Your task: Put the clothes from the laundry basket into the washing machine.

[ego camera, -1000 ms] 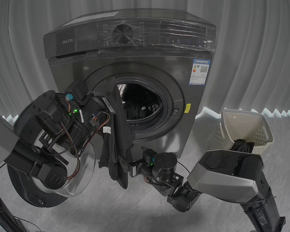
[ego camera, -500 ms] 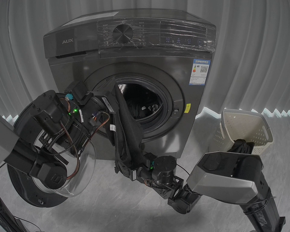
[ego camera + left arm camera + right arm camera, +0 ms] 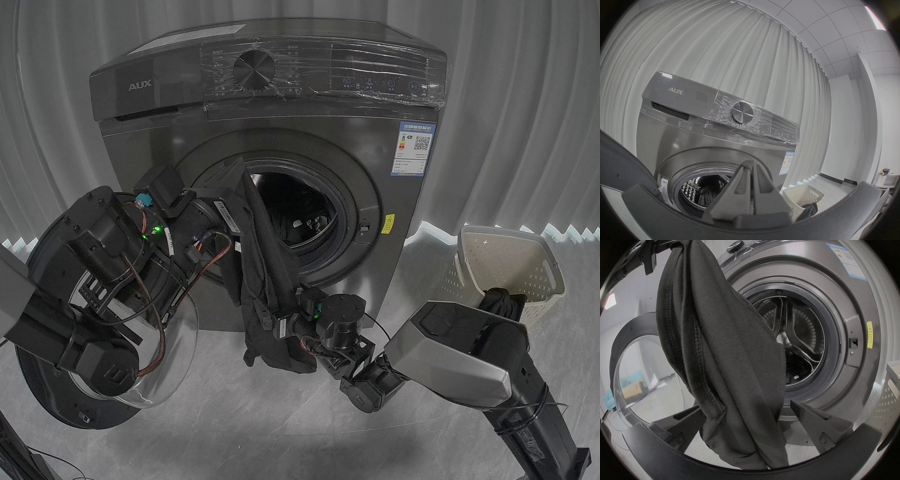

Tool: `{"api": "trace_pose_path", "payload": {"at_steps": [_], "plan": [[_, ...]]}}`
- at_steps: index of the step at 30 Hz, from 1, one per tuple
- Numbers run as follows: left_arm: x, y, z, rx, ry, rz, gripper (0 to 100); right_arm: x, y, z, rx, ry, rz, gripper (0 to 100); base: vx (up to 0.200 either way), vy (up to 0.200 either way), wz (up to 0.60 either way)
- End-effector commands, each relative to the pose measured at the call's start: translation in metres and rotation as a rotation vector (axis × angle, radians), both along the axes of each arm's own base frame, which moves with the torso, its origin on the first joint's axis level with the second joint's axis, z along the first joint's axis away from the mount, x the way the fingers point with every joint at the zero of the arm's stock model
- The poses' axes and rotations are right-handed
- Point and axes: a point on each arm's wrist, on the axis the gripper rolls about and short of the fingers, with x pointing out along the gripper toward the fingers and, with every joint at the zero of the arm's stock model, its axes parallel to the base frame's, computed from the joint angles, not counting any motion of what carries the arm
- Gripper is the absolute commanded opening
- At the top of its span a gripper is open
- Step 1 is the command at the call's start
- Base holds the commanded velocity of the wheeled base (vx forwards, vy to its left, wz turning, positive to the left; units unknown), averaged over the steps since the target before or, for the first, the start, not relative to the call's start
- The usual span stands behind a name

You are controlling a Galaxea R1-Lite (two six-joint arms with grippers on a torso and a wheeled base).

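1. Pale pleated curtains [image 3: 512,94] hang behind a grey front-loading washing machine [image 3: 269,125], which stands on a smooth grey floor [image 3: 250,425].
2. The machine's round door [image 3: 62,400] is swung wide open on the robot's left, and its glass bowl faces outward.
3. The drum opening [image 3: 294,212] is uncovered, and dark cloth lies inside at the bottom.
4. A black garment [image 3: 269,275] hangs in front of the opening and outside the drum. It is a long, limp bundle of matte knit fabric, with stitched seams running down its folds in the right wrist view [image 3: 725,349].
5. The left pincer [image 3: 237,178] is at the upper left rim of the opening. Its fingers [image 3: 762,190] are pressed together on the garment's top end.
6. The right pincer [image 3: 270,322] sits low, below the opening. Its fingers [image 3: 818,421] are spread wide, and the lower part of the garment drapes down between them.
7. The garment's bottom end bunches into a loose fold under the right pincer, above the floor.
8. A cream perforated laundry basket [image 3: 506,262] stands on the floor to the right of the machine, with a dark garment [image 3: 500,303] at its near rim.
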Motion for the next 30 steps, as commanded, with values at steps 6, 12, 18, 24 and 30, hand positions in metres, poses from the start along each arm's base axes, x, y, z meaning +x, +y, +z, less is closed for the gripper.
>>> {"api": "trace_pose_path", "payload": {"at_steps": [6,12,18,24,30], "plan": [[-0.003,-0.002,0.001,-0.005,-0.004,-0.010,0,0.005,0.012,-0.003,0.024,-0.024,-0.014,0,0.000,0.000,0.00],[-0.002,0.000,-0.001,-0.001,0.001,-0.004,0,0.001,0.015,0.000,0.030,-0.029,-0.007,0,0.000,0.000,0.00],[0.013,0.012,-0.016,0.019,0.047,0.053,0,-0.008,0.006,0.023,0.054,-0.034,-0.027,0,0.000,0.000,0.00],[0.033,0.026,-0.049,0.070,0.136,0.107,0,-0.039,-0.012,0.055,0.048,0.002,-0.010,0,0.000,0.000,0.00],[0.041,0.023,-0.072,0.091,0.178,0.113,0,-0.054,-0.021,0.076,0.062,0.000,-0.006,0,0.000,0.000,0.00]]}}
